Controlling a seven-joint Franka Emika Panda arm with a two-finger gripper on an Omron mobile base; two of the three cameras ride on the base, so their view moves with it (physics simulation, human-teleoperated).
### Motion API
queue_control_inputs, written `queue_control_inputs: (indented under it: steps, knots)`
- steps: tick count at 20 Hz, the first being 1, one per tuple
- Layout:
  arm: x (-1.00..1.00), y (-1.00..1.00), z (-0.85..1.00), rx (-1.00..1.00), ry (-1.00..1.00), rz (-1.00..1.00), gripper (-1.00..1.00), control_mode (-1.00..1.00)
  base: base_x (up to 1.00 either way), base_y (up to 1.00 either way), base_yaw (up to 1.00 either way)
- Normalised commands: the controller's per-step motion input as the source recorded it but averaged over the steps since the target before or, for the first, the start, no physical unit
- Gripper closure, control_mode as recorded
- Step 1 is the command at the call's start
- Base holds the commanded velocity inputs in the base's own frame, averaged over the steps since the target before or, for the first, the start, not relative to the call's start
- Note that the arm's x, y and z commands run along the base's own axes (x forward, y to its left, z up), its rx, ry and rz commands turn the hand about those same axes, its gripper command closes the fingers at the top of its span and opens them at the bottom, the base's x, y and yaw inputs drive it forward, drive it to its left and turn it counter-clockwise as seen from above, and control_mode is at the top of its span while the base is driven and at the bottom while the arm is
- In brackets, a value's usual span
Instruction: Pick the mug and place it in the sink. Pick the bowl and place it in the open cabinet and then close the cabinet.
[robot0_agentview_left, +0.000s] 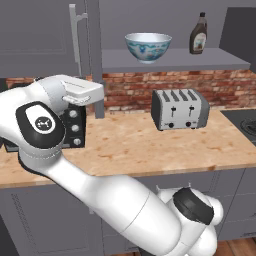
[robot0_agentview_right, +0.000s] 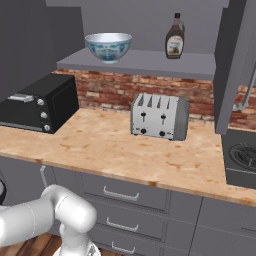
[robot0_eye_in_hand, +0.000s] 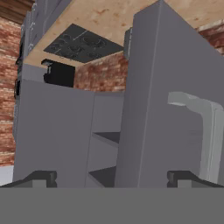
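Note:
The white bowl (robot0_agentview_left: 148, 46) with its blue-green pattern stands upright on the grey shelf of the open cabinet (robot0_agentview_left: 210, 61), also seen as the bowl (robot0_agentview_right: 108, 46) on the shelf (robot0_agentview_right: 145, 62). My gripper (robot0_agentview_left: 84, 96) hovers at the lower end of the cabinet's open left door (robot0_agentview_left: 93, 55), below its silver bar handle (robot0_agentview_left: 75, 35). In the hand view my gripper (robot0_eye_in_hand: 112, 179) is open with nothing between its fingertips, and the door (robot0_eye_in_hand: 148, 109) and its handle (robot0_eye_in_hand: 210, 131) loom close ahead. The mug and the sink are out of view.
A brown syrup bottle (robot0_agentview_left: 198, 34) shares the shelf with the bowl. On the wooden counter (robot0_agentview_left: 130, 145) stand a silver toaster (robot0_agentview_left: 180, 109) and a black toaster oven (robot0_agentview_right: 40, 102). A stove (robot0_agentview_right: 242, 155) lies at the right. The cabinet's right door (robot0_agentview_right: 231, 65) stands open too.

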Motion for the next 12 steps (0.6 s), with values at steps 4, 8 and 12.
queue_control_inputs:
  steps: [4, 8, 12]
  knots:
    - [-0.16, 0.48, -0.06, 0.00, 0.00, 0.00, -1.00, -1.00, 0.00, 0.00, 0.00]
    - [0.14, 0.32, 0.00, 0.00, 0.00, 0.00, -1.00, -1.00, 0.00, 0.00, 0.00]
    - [0.44, 0.38, 0.00, -0.07, 0.01, 0.00, -1.00, -1.00, 0.00, 0.00, 0.00]
